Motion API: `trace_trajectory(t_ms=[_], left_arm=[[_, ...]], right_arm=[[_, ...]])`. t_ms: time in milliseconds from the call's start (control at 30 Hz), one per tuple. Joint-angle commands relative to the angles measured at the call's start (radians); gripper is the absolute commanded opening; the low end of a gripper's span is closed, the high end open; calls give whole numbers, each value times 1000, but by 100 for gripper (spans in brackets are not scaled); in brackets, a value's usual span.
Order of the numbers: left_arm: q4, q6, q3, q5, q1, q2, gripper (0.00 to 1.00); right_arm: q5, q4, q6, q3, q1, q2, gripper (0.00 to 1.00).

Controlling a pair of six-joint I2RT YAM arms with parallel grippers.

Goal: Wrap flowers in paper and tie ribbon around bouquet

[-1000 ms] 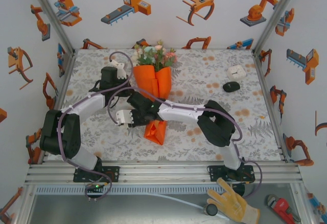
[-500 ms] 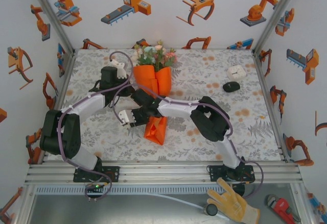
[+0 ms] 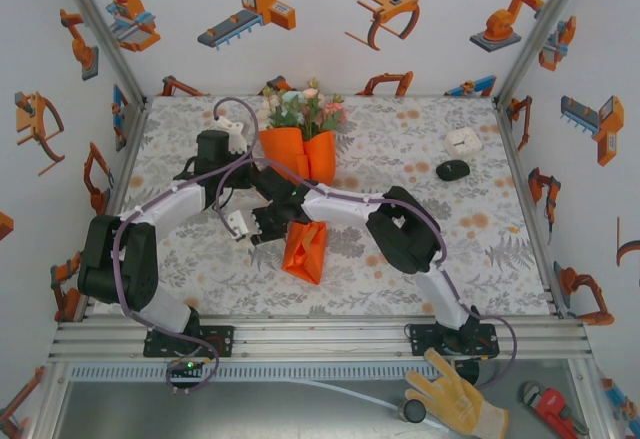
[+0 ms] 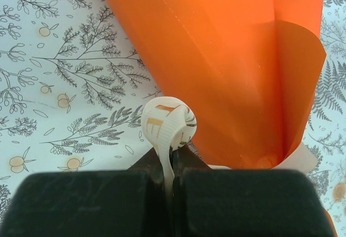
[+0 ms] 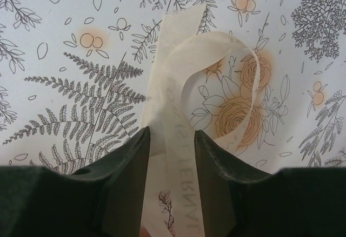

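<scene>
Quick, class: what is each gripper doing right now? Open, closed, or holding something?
Left gripper: closed, pinching the ribbon.
Right gripper: partly open around the ribbon, which runs between its fingers.

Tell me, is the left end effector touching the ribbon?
Touching. The left wrist view shows the left end effector closed on the ribbon, one strand pinched between its jaws, a curl standing above them.

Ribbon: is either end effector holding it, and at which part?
The left end effector is shut on the ribbon, just below a small curl. A strand also runs through the right end effector; it is not clamped there.
</scene>
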Motion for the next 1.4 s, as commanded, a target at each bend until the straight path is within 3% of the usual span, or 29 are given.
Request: trace_trajectory(t_ms=[0,467,667,867,967,1133,1367], left_arm=[[26,14,11,17,0,-13,0],[24,15,15,24,3,-1,0],[29,13,14,26,2,-2,0],[20,19,14,19,2,-7,0],[20,19,15,18,2,-7,0],[20,15,15,21,3,-9,0],[-2,28,18,15,3,-13,0]], right_arm=[[-45,71,31,6,-8,-8,40],[-88,43,90,62,-9,77,39],[-87,33,89,64,-8,62,21],[-61,42,87,8,-8,-22,27],[-64,48,81,-9,-8,-41,12],[-81,35,79,-14,-9,-69,0],[-52,-25,94,-65,-9,-205,0]])
